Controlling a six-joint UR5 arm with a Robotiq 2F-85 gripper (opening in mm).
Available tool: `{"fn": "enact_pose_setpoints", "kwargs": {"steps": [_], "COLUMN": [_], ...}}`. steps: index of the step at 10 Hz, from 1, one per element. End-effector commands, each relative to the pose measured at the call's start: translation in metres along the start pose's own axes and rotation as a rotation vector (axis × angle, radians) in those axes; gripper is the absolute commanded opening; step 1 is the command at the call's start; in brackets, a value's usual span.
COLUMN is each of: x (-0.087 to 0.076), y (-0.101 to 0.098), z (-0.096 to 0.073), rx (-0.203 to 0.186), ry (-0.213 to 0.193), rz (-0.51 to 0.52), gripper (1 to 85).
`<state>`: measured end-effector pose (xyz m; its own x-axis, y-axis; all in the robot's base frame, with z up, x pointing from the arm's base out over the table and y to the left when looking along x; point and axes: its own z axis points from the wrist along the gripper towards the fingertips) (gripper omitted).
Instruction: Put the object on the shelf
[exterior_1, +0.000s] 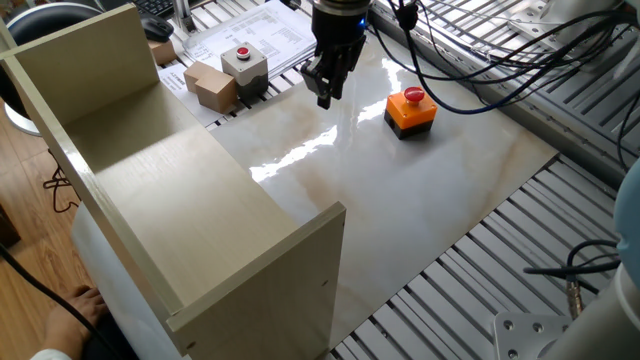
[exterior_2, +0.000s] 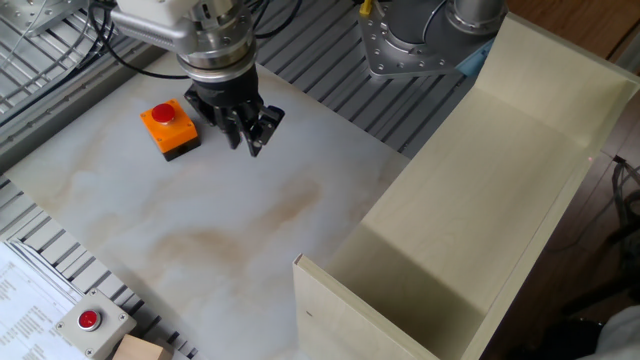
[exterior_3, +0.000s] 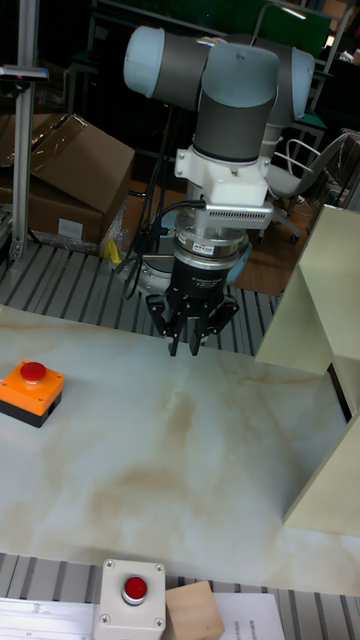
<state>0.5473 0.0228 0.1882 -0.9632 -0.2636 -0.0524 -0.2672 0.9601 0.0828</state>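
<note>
The object (exterior_1: 410, 110) (exterior_2: 168, 128) (exterior_3: 30, 392), a small box with an orange top, black base and red mushroom button, stands on the marbled table. My gripper (exterior_1: 325, 98) (exterior_2: 252, 145) (exterior_3: 187, 348) hangs well above the table a short way from the object, on the shelf's side of it. Its fingertips are partly open with nothing between them. It touches nothing. The shelf (exterior_1: 150, 170) (exterior_2: 480, 200) (exterior_3: 330, 300), a large beige wooden unit with upright side walls, lies at the table's far side from the object.
A grey box with a red button (exterior_1: 243, 62) (exterior_2: 90, 322) (exterior_3: 133, 595) and a light wooden block (exterior_1: 210, 85) (exterior_3: 193, 610) sit together at the table's edge by printed papers (exterior_1: 250, 30). Black cables (exterior_1: 500, 50) trail over the slatted frame. The arm's base (exterior_2: 420, 40) stands behind the table.
</note>
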Motion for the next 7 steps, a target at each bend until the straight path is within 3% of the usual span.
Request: {"fn": "enact_pose_setpoints", "kwargs": {"steps": [1, 3, 5, 7], "x": [-0.011, 0.001, 0.025, 0.048], "y": [0.003, 0.006, -0.034, -0.059], "z": [-0.002, -0.001, 0.009, 0.030], "rx": [-0.010, -0.027, 0.038, 0.045], "ry": [-0.044, 0.000, 0.060, 0.074], "rz": [-0.124, -0.164, -0.343, -0.410], "gripper": [58.3, 67.3, 73.7, 74.3]}}
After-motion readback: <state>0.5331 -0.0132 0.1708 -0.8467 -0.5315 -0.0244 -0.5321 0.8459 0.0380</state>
